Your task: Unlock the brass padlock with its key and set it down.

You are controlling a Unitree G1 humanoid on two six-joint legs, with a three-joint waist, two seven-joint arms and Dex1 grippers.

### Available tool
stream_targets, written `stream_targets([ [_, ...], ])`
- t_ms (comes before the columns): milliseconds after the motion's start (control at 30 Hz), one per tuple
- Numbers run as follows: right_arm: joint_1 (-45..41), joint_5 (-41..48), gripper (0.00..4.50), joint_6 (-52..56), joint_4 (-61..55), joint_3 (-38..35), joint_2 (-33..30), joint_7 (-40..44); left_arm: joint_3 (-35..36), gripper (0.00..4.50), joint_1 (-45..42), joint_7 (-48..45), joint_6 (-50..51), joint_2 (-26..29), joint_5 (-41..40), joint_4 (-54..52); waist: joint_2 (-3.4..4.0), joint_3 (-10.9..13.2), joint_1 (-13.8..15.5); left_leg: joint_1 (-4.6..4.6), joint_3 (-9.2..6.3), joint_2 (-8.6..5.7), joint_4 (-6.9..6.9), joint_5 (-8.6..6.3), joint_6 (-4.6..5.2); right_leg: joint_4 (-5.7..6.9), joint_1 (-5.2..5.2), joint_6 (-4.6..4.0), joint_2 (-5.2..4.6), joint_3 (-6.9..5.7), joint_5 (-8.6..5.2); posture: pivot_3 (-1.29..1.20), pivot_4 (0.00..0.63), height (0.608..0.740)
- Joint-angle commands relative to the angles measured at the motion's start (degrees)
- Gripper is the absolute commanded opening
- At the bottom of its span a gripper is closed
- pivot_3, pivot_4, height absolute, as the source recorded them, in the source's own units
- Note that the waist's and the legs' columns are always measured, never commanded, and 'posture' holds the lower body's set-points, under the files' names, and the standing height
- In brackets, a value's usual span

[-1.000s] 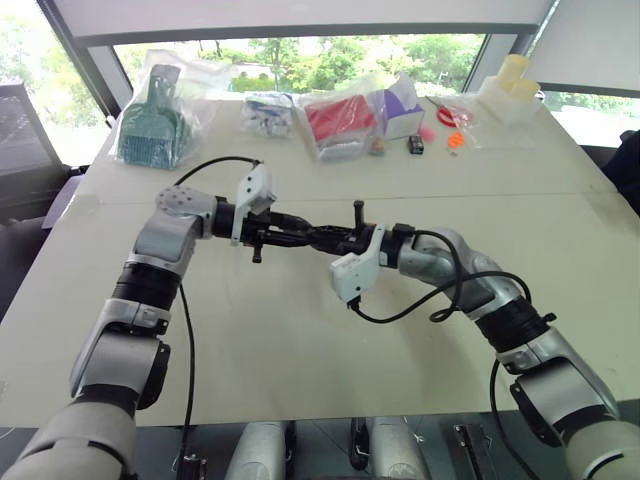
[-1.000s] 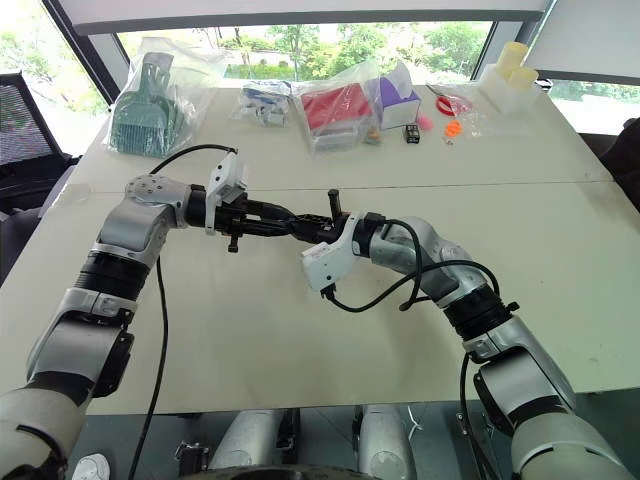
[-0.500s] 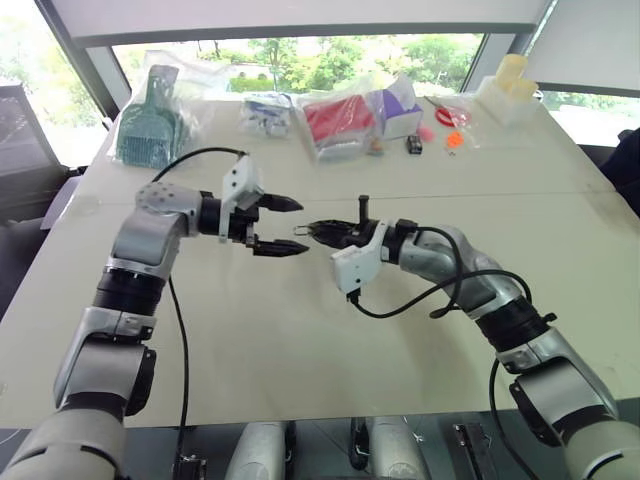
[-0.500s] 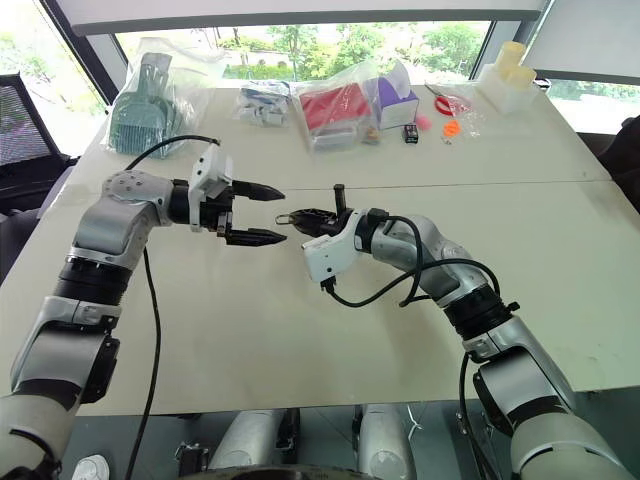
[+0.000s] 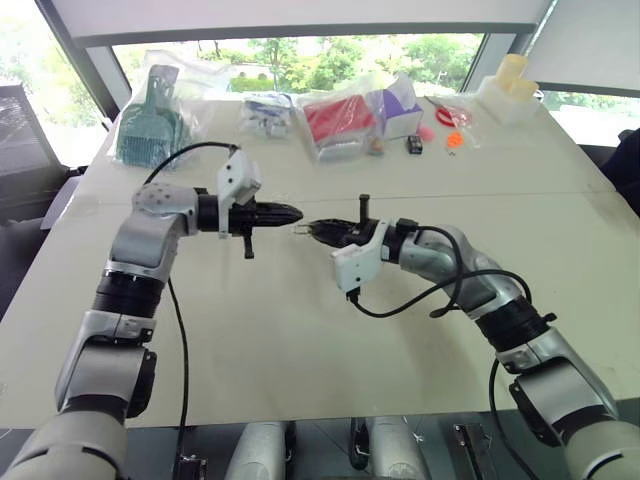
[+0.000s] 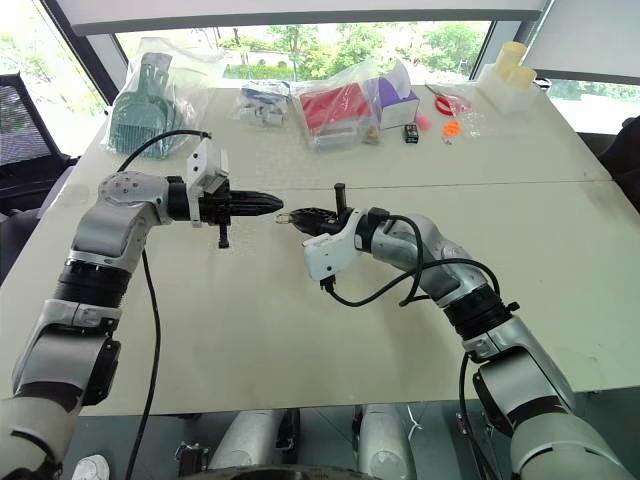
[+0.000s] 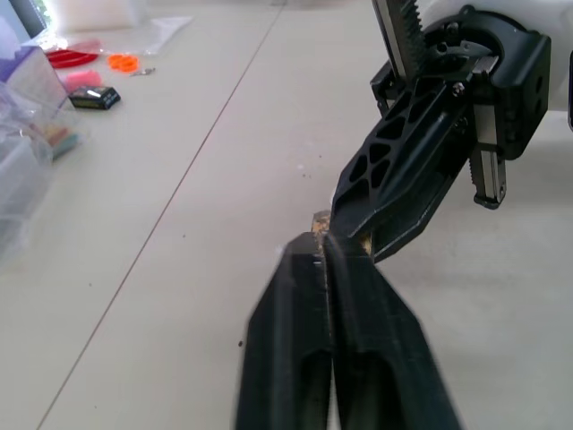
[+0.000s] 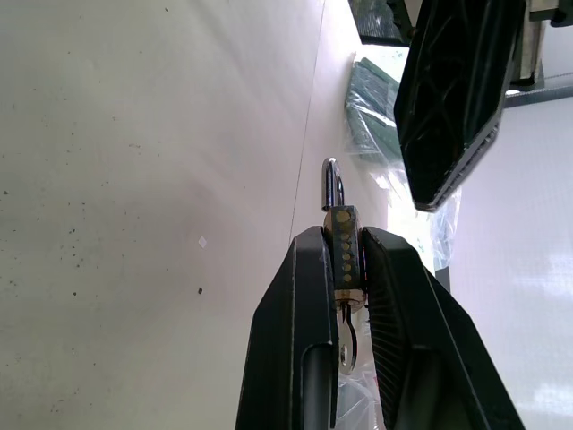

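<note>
in the middle of the frame the two grippers meet tip to tip above the table [image 5: 300, 340]. the right gripper [image 5: 316, 229] is closed tightly on the brass padlock [image 8: 343, 253]: in the right wrist view the small lock body sits clamped between the two black fingers, its silvery shackle [image 8: 332, 184] sticks out past the fingertips, and the key [image 8: 347, 345] hangs from the other end of the body, between the fingers. the left gripper [image 5: 291, 212] has its fingers pressed together with no gap, and its tip is just beside the tip of the right gripper; whether it pinches anything i cannot tell. in the left wrist view a small brassy piece shows just where the two tips meet. the padlock is therefore in the air over the center of the table, not on the surface. along the top of the frame lie several containers. at the upper left a clear plastic bag [image 5: 190, 110] holds a green dustpan [image 5: 150, 125]. to the right of it a smaller clear bag [image 5: 268, 112] holds white and blue things that are too small to name. next, a clear bag [image 5: 345, 130] holds something red, and beside it stands a purple and white box [image 5: 403, 108]. at the upper right a clear bag [image 5: 470, 128] lies flat with red, orange and pink small items, and a clear container [image 5: 508, 98] holds pale yellow pieces [image 5: 513, 72]. a small black item [image 5: 415, 145] lies near the purple box.
</note>
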Motion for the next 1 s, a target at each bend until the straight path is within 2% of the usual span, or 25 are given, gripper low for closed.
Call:
stream_targets([
  [33,-1.2,1.0,0.06,0.1,-1.1,-1.9,0.2,-0.8,-0.2,0.02,0.5,-0.4,-0.6,0.2,-0.1,-2.2,0.0,0.0,0.0,0.0,0.0,0.0,0.0,0.0,0.0,0.0,0.0,0.0,0.0,0.0,0.0,0.0,0.15,0.74],
  [233,-1.3,1.0,0.06,0.3,-1.1,-1.9,0.2,-0.7,-1.8,0.02,3.0,-0.1,-1.2,0.4,1.7,-2.7,0.0,0.0,0.1,0.0,0.01,0.0,0.0,0.0,0.0,0.0,0.0,0.0,0.0,0.01,0.0,0.0,0.15,0.74],
  [400,-1.6,1.0,0.06,0.3,-0.9,-1.9,0.3,-0.8,-2.7,0.02,2.8,2.1,-4.7,-0.7,4.6,1.9,0.0,0.0,0.1,0.01,0.01,0.0,0.0,0.0,0.0,0.01,0.0,0.0,0.0,0.01,0.0,0.0,0.15,0.74],
  [567,-1.8,1.1,0.06,0.4,-0.9,-1.8,0.5,-0.6,-0.9,0.02,0.2,5.5,-7.9,-3.1,5.3,7.9,0.0,0.0,0.2,0.01,0.02,0.0,0.0,0.0,0.0,0.02,0.0,0.0,0.0,0.0,0.0,0.0,0.15,0.74],
  [667,-1.6,1.1,0.06,0.6,-1.2,-1.7,0.5,-0.5,0.6,0.02,-1.0,5.6,-5.0,-4.0,3.0,8.0,0.0,0.0,0.2,0.01,0.02,0.0,0.0,0.0,0.0,0.02,0.0,0.0,0.0,0.0,0.0,0.0,0.15,0.74],
  [1000,-0.5,1.3,0.06,1.1,-0.8,-1.6,0.2,-0.2,0.8,0.02,1.5,4.4,-3.7,-1.1,3.1,6.0,0.0,0.0,0.0,0.02,0.01,0.0,0.0,0.0,0.0,0.04,0.0,0.0,0.0,0.01,0.0,0.0,0.15,0.74],
])
